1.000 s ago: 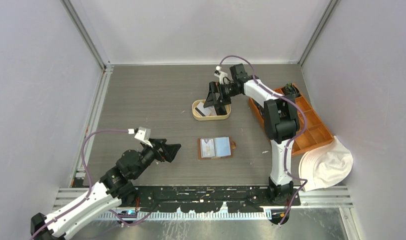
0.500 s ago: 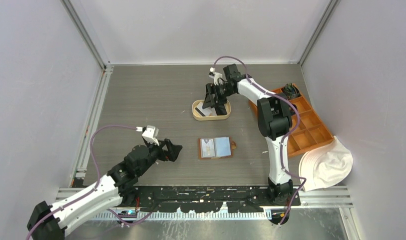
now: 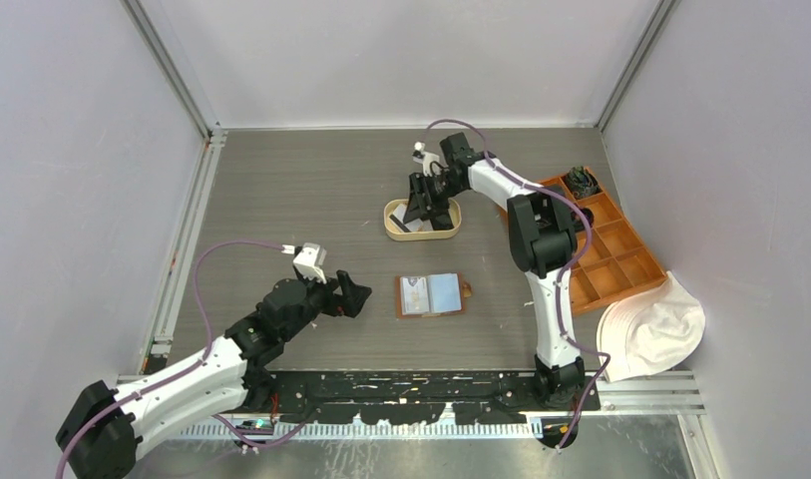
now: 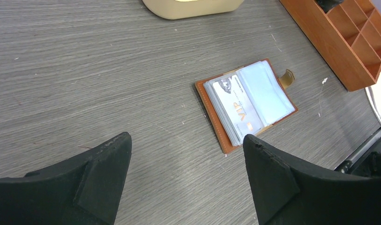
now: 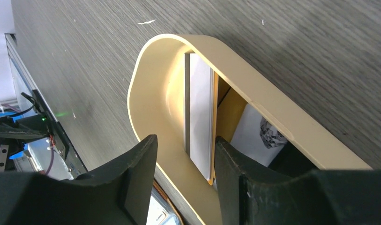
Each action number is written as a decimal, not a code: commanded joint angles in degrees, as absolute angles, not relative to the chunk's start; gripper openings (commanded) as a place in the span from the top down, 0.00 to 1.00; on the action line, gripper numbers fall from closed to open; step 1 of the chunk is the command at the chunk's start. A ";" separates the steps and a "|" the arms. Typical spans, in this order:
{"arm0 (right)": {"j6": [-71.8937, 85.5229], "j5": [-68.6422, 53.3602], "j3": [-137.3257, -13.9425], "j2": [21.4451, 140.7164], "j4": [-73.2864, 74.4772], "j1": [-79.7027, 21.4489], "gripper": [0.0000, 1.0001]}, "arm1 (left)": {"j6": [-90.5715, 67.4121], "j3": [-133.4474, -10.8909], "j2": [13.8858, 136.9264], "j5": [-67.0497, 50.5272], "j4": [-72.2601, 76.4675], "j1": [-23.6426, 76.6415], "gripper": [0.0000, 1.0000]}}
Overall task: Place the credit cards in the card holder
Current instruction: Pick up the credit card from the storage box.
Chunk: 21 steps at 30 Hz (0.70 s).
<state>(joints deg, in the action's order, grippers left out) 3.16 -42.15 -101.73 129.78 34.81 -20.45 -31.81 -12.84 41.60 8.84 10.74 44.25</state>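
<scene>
Fingers (image 5: 132,187) of right end effector (image 5: 186,154) about half closed, set either side of the credit cards (image 5: 200,108) standing on edge inside cream oval tray (image 5: 254,93). One finger at or against the orange-edged card, a clear gap at the other finger; no firm hold to be seen.

Visible only from the right wrist: cards nearly edge-on, grey and white faces pressed together, long axis crossing the tray at a slant. Also one printed white card (image 5: 258,133) lower in the tray. From above, just black fingers dipped into the tray, cards mostly hidden.

Left end effector (image 4: 187,140) spread wide, nothing between its fingers, held above bare bench (image 4: 85,70) just left of card holder (image 4: 247,110).

Visible from the left wrist: card holder open flat on the bench, clear sleeves uppermost, a card marked VIP (image 4: 235,108) already in the left-hand sleeve, long axis parallel to the spine.

From above, card holder (image 3: 433,295) wider than deep, long axis left to right, strap tab (image 3: 468,290) pointing right. Tray beyond card holder, on its far side, well apart. Orange compartmented box (image 3: 620,249) off to the right of card holder. White hat (image 3: 650,329) right of card holder, nearer the arm bases.
</scene>
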 commanded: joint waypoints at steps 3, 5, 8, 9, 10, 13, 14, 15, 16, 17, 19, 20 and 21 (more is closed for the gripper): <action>3.86 -43.40 -105.09 130.96 35.82 -21.42 0.48 | -34.66 -13.88 40.63 7.47 14.54 43.79 0.12; 3.69 -43.33 -105.49 131.48 36.47 -21.60 0.49 | -35.37 -13.35 40.36 7.47 14.87 43.77 0.12; 3.53 -43.12 -105.88 131.95 36.96 -21.93 0.50 | -35.76 -13.01 40.39 7.43 15.27 43.63 0.12; 3.40 -43.04 -105.97 132.05 37.07 -22.07 0.51 | -35.85 -12.99 40.55 7.32 15.33 43.52 0.12; 3.32 -43.01 -106.16 132.21 37.23 -22.19 0.52 | -35.92 -13.01 40.64 7.23 15.40 43.46 0.12; 3.25 -42.81 -106.49 132.55 37.43 -22.44 0.55 | -36.24 -12.94 41.14 7.04 16.00 43.43 0.13; 3.21 -42.80 -106.65 132.73 37.56 -22.61 0.56 | -36.38 -12.92 41.42 7.03 16.27 43.48 0.13; 3.18 -42.85 -106.80 132.90 37.71 -22.71 0.57 | -36.43 -12.92 41.71 6.95 16.46 43.38 0.13; 3.23 -42.81 -106.98 133.08 37.77 -22.78 0.59 | -36.51 -12.92 41.94 6.88 16.70 43.35 0.13; 3.35 -42.92 -107.25 133.33 37.86 -22.80 0.61 | -36.60 -12.92 42.21 6.71 16.92 43.33 0.13; 3.57 -42.98 -107.76 133.78 38.17 -22.99 0.63 | -36.79 -13.05 42.72 6.51 17.34 43.33 0.13; 3.78 -43.17 -108.02 133.99 38.21 -23.01 0.64 | -36.87 -13.09 42.96 6.38 17.46 43.35 0.13; 4.12 -43.38 -108.18 134.15 38.15 -22.98 0.65 | -36.92 -13.14 43.14 6.29 17.63 43.33 0.13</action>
